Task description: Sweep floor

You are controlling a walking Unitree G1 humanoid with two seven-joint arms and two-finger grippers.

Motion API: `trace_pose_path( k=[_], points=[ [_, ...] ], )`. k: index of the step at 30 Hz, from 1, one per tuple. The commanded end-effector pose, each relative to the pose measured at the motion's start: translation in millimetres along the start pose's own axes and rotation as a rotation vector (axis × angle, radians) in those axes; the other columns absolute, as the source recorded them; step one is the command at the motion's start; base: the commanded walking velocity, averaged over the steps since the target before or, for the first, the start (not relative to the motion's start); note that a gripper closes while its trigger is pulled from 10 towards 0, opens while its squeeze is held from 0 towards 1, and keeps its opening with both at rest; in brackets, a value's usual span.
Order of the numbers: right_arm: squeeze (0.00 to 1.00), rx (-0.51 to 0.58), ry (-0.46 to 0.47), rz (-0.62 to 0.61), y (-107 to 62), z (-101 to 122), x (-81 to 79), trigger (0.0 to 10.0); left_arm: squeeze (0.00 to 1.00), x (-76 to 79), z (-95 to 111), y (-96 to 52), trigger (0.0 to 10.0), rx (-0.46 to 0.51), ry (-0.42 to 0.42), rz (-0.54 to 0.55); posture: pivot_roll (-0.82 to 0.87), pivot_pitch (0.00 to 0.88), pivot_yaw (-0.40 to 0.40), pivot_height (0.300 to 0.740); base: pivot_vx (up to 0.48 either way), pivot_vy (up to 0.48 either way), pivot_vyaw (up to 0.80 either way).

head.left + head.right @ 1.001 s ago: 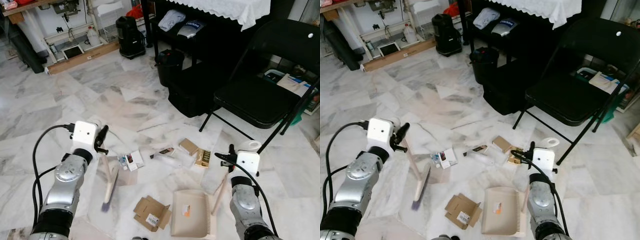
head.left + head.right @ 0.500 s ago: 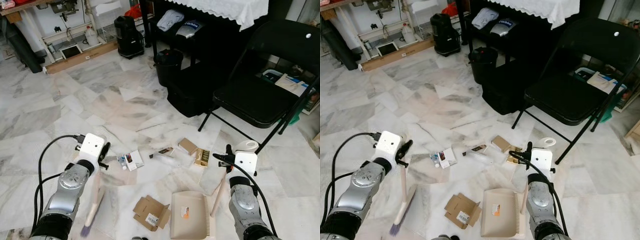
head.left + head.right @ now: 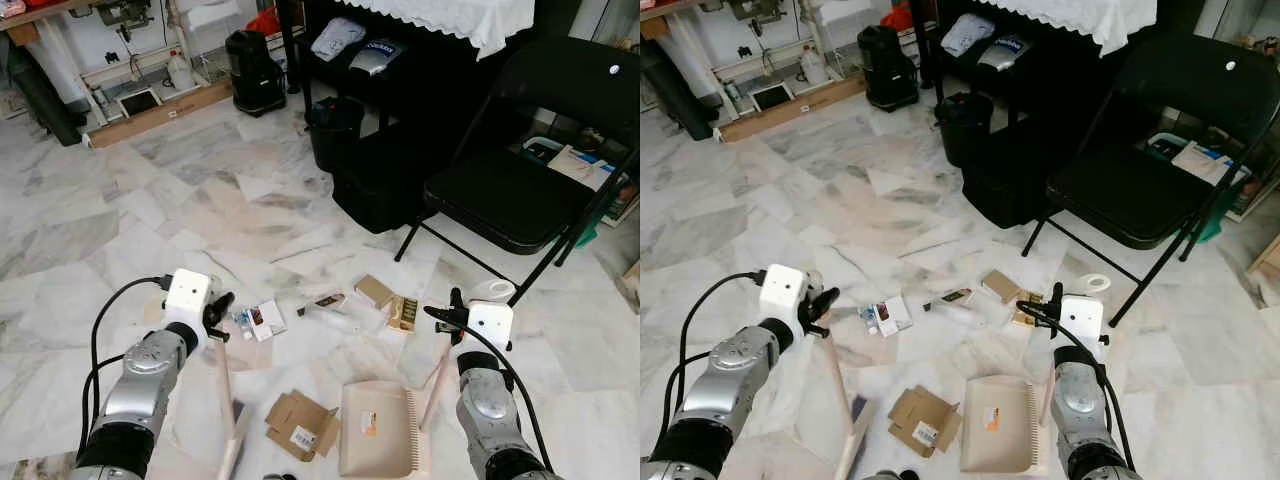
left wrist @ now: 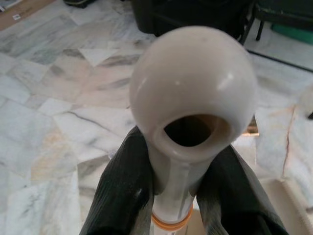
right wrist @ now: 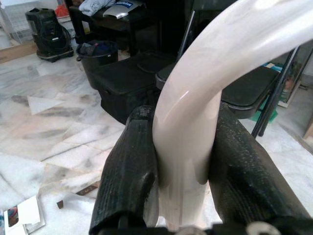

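Note:
My left gripper (image 3: 218, 318) is shut on the cream broom handle (image 4: 193, 122), and the broom (image 3: 229, 415) slants down to the marble floor beside a flattened cardboard box (image 3: 302, 424). My right gripper (image 3: 447, 318) is shut on the white dustpan handle (image 5: 205, 98). The cream dustpan (image 3: 378, 430) rests flat on the floor to the right of the box. Litter lies beyond them: small cards (image 3: 262, 320), a dark wrapper (image 3: 326, 301), a small brown box (image 3: 376, 291) and a yellow packet (image 3: 404, 313).
A black folding chair (image 3: 525, 190) stands at the right. A black bin (image 3: 337, 130) and a dark case (image 3: 385, 185) sit ahead under a cloth-covered table (image 3: 430, 20). A black vacuum (image 3: 256, 70) is farther back.
The broom head has swung to the right across the floor, from my lower left to beside the cardboard box. The dustpan and my right arm have stayed put.

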State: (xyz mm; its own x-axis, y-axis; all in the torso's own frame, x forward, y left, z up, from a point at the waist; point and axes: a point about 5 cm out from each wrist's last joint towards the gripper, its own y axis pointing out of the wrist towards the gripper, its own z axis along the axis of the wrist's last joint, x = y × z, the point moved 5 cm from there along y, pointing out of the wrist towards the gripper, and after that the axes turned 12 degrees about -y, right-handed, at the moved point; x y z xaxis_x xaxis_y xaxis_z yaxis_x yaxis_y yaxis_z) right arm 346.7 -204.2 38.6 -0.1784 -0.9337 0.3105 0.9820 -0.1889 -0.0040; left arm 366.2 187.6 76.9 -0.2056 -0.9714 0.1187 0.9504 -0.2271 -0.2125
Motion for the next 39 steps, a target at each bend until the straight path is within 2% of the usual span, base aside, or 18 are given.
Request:
trace_pose_path(
  k=[1, 5, 11, 18, 23, 32, 35, 36, 39],
  points=[
    [0.00, -0.027, 0.024, 0.018, -2.3, -4.0, -8.2, 10.0, 0.00, -0.1, 2.3, 0.2, 10.0, 0.003, -0.067, -0.012, 0.08, 0.137, 0.117, 0.740, 0.000, 0.000, 0.00],
    [0.00, -0.030, 0.027, 0.021, -2.6, -4.5, -8.9, 10.0, 0.00, 3.3, 6.2, 1.8, 10.0, 0.009, -0.149, -0.037, 0.08, 0.134, 0.118, 0.740, 0.000, 0.000, 0.00],
    [0.00, -0.028, 0.027, 0.025, -2.6, -4.4, -9.2, 10.0, 0.00, 12.6, 3.5, 4.0, 10.0, -0.044, -0.182, -0.101, 0.08, 0.124, 0.118, 0.740, 0.000, 0.000, 0.00],
    [0.00, -0.024, 0.030, 0.030, -1.9, -2.9, -10.5, 10.0, 0.00, 19.5, 16.4, 7.2, 10.0, 0.005, -0.329, -0.123, 0.08, 0.107, 0.115, 0.740, 0.000, 0.000, 0.00],
    [0.00, -0.023, 0.029, 0.037, -1.7, -2.8, -11.3, 10.0, 0.00, 21.1, 21.2, 7.6, 10.0, 0.029, -0.391, -0.129, 0.08, 0.096, 0.113, 0.740, 0.000, 0.000, 0.00],
    [0.00, -0.016, 0.029, 0.039, 0.3, 0.1, -11.6, 10.0, 0.00, 24.2, 27.9, 7.3, 10.0, 0.049, -0.392, -0.138, 0.08, 0.100, 0.108, 0.740, 0.000, 0.000, 0.00],
    [0.00, -0.011, 0.031, 0.032, 0.6, 1.0, -10.5, 10.0, 0.00, 12.8, 41.6, 5.9, 10.0, 0.133, -0.334, -0.075, 0.08, 0.103, 0.106, 0.740, 0.000, 0.000, 0.00],
    [0.00, -0.005, 0.031, 0.025, 0.9, 2.0, -9.3, 10.0, 0.00, 8.4, 53.4, 3.9, 10.0, 0.191, -0.300, -0.053, 0.08, 0.102, 0.105, 0.740, 0.000, 0.000, 0.00],
    [0.00, -0.001, 0.032, 0.020, 1.1, 2.6, -8.1, 10.0, 0.00, 7.2, 64.0, 1.4, 10.0, 0.237, -0.308, -0.051, 0.08, 0.103, 0.104, 0.740, 0.000, 0.000, 0.00]
  ],
)
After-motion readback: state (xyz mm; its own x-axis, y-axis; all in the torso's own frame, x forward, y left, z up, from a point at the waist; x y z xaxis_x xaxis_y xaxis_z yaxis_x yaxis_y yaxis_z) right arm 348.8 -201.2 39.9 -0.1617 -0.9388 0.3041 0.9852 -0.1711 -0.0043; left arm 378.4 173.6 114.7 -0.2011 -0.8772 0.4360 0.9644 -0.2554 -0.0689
